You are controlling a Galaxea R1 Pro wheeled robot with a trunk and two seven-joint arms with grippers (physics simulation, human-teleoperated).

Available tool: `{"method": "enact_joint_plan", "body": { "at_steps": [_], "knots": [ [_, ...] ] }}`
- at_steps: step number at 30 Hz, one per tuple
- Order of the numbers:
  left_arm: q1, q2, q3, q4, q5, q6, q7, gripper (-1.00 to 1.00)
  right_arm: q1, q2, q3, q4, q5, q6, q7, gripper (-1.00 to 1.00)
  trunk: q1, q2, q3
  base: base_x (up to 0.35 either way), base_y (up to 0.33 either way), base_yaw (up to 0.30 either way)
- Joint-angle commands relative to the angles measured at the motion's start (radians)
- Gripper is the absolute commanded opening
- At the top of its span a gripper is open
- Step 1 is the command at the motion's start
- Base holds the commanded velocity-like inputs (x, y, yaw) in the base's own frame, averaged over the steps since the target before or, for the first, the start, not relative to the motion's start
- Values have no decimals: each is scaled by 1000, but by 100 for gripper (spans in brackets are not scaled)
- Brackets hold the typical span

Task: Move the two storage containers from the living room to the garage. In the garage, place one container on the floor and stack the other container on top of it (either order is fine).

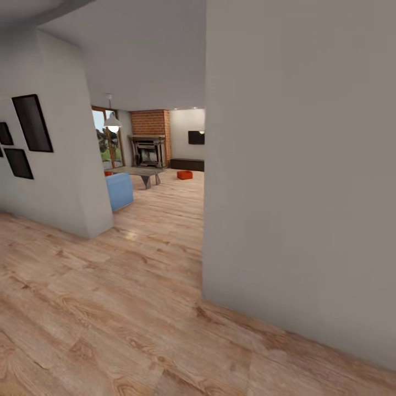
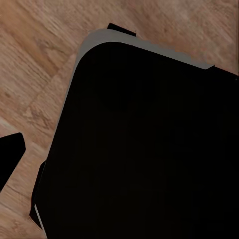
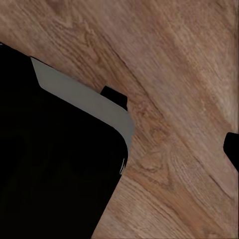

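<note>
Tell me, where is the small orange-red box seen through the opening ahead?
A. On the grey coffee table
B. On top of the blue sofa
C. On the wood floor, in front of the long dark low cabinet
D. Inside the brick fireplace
C: in the head view the orange-red box sits on the wood floor, just before the dark low cabinet.

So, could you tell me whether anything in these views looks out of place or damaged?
Nothing looks damaged or spilled. The one thing that seems out of place is an orange-red storage container sitting alone on the wood plank floor of the living room, in front of the long dark low cabinet.
</note>
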Motion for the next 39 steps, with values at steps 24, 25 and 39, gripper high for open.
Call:
{"method": "enact_joint_plan", "body": {
  "at_steps": [24, 25, 39],
  "knots": [
    [0, 0, -1, 0, 4, -2, 1, 100, -1, 0, 1, 3, 5, -5, -4, 100, 1, 0, -1, 325, 0, 273],
    [0, 0, -1, 0, 4, -2, 1, 100, -1, 0, 1, 3, 5, -5, -4, 100, 1, 0, -1, 325, 0, 273],
    [0, 1, -1, 0, 4, -2, 1, 100, -1, -1, -1, 3, 5, -6, -4, 100, 1, 0, -1, 325, 0, 273]
  ]
}}
